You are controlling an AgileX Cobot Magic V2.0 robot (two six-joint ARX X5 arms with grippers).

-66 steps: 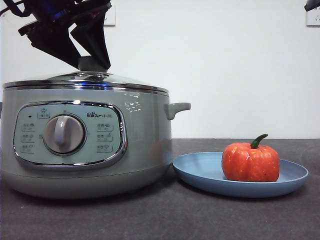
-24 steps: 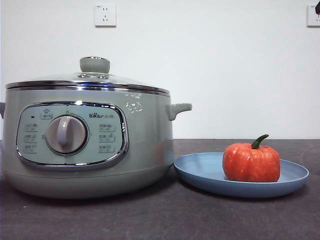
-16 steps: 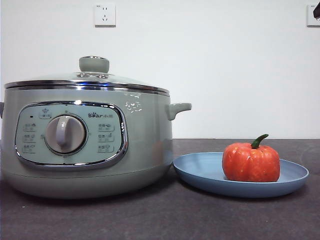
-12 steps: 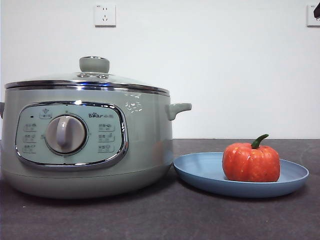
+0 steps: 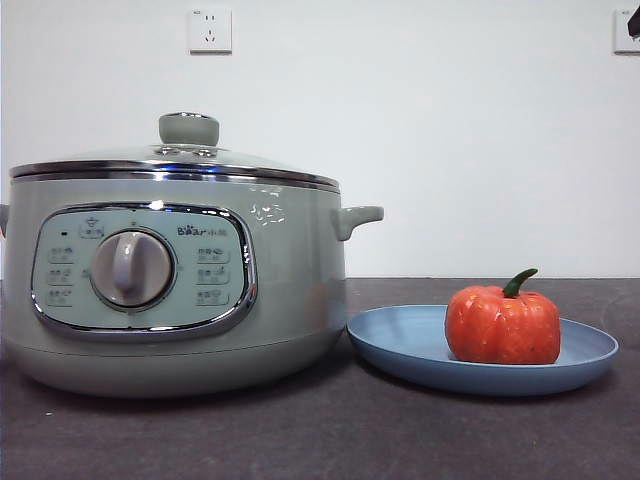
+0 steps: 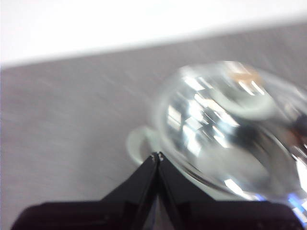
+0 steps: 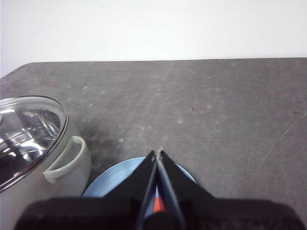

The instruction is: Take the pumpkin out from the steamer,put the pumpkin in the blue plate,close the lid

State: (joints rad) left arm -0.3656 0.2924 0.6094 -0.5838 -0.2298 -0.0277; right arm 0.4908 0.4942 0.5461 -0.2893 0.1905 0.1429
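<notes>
Steamer (image 5: pixel 175 280) fills the left half of the front view, standing on the dark table (image 5: pixel 330 440) with its control panel and dial facing forward. On it sits the lid (image 5: pixel 175 162), level on the chrome rim, knob up. The left gripper (image 6: pixel 157 155) hangs above and off to the side of this pot: in its wrist view the two black jaws are pressed together with nothing between them, their tips over one side handle and the edge of the glass lid (image 6: pixel 225 129), though that picture is blurred. No contact with the lid or handle can be seen.

Just right of the steamer, near its side handle, lies the blue plate (image 5: pixel 400 345), its rim close to the pot's base. The pumpkin (image 5: pixel 502 322) stands upright on the right part of the plate, green stem curving up. The right gripper (image 7: pixel 158 152) is above it, jaws closed tight and empty; in its wrist view a sliver of orange pumpkin (image 7: pixel 157 205) shows below the jaws, with the plate (image 7: pixel 103 187) under them and the steamer (image 7: pixel 45 158) beside. A black tip (image 5: pixel 634 18) shows at the top right corner of the front view.
</notes>
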